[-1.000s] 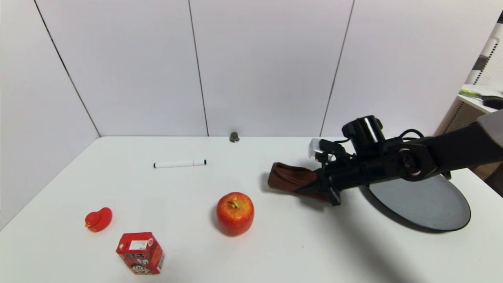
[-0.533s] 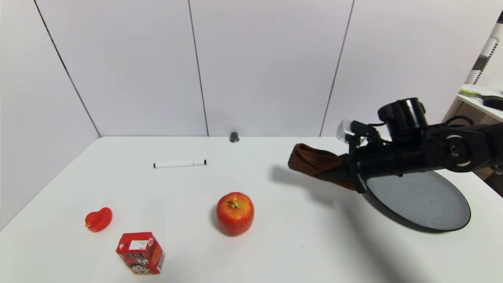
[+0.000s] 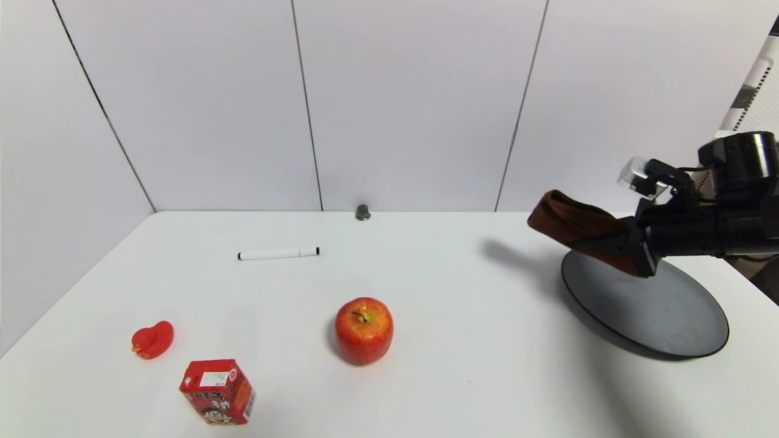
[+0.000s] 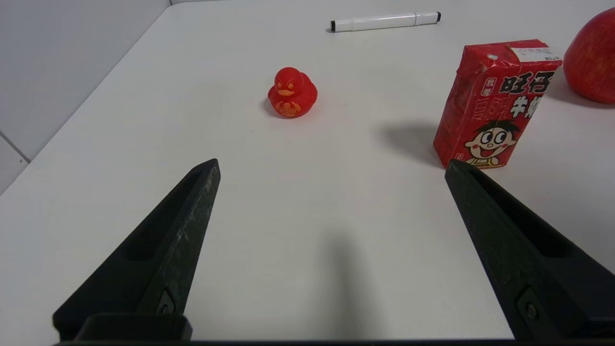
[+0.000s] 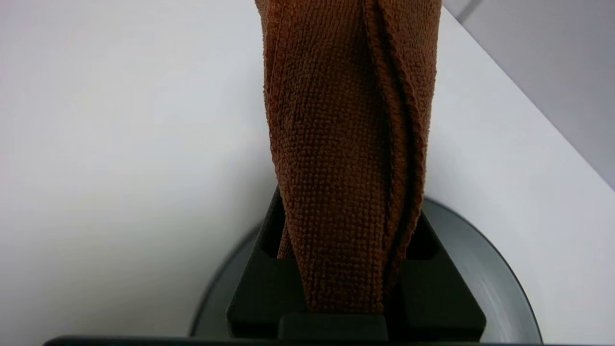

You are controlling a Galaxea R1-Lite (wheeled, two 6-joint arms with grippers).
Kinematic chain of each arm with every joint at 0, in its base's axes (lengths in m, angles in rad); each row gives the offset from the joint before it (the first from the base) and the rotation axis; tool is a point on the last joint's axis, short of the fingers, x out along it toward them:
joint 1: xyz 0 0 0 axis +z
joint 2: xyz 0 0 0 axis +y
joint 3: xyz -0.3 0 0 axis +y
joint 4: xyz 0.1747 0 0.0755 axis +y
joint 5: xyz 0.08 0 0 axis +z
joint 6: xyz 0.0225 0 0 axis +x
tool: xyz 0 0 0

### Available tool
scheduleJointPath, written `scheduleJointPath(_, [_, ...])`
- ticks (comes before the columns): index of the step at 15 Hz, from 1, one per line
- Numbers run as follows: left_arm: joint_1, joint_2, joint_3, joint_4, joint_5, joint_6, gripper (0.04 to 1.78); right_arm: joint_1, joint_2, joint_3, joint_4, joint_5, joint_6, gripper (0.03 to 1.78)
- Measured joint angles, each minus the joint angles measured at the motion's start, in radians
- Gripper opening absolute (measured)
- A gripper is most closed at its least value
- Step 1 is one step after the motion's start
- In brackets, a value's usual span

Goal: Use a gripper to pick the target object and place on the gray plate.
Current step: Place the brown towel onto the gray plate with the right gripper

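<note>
Right gripper [image 3: 608, 246], jaws clamped on brown towel roll [image 3: 569, 226], above gray plate [image 3: 669, 316] far edge. Risk: roll overhangs rim, could flop onto counter [image 3: 426, 365]. Left gripper [image 4: 331, 168] wide, idle.

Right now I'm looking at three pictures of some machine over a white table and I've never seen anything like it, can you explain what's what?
This is a two-armed robot, and each arm ends in a two-fingered gripper. The wide picture comes from a camera on its head; the other two come from cameras on its wrists.

In the head view, the right gripper is shut on a rolled brown towel, held in the air above the far edge of a gray plate. The right wrist view shows that towel up close.

The left wrist view shows the left gripper open, holding nothing, above the table.

Lying on the table are a red apple, a red drink carton, a small red toy duck and a white marker.
</note>
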Motion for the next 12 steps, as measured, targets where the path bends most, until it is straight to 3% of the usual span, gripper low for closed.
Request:
scheduleJointPath(3, [0.000,0.000,0.000,0.000,0.000,0.000,1.69,-0.087,0.037,-0.005,-0.001,0.001,-0.012,0.40])
scheduleJointPath(8, [0.000,0.000,0.000,0.000,0.000,0.000,1.69,-0.177,0.114,-0.008,-0.003,0.001,-0.061,0.40])
scheduleJointPath(10, [0.000,0.000,0.000,0.000,0.000,0.000,1.69,-0.204,0.145,-0.011,-0.002,0.001,-0.111,0.69])
scheduleJointPath(12, [0.000,0.000,0.000,0.000,0.000,0.000,1.69,-0.215,0.162,-0.010,0.000,0.000,-0.117,0.92])
